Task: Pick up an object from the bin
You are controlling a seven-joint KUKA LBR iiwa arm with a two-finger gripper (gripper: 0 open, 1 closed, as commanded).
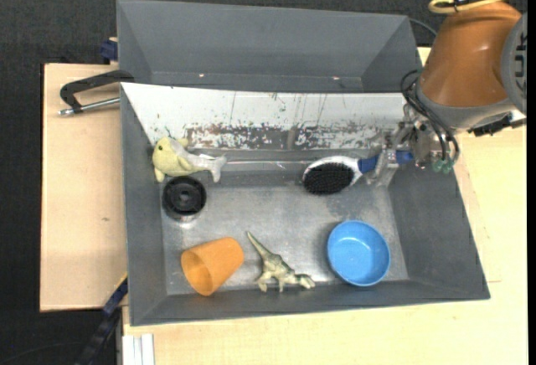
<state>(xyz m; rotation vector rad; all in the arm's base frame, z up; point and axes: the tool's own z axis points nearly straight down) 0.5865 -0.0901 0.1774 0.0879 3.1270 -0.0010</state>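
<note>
By the bin's (435,221) right wall, your hand (392,161) meets the black hairbrush (327,177) at its blue handle (369,164) — spread or pinching, you cannot tell — so square the grip across that handle before lifting.

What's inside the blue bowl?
The blue bowl sits open side up, and only its bare blue inside shows, nothing in it. The patch of bin floor under it is covered, so that cannot be seen.
</note>
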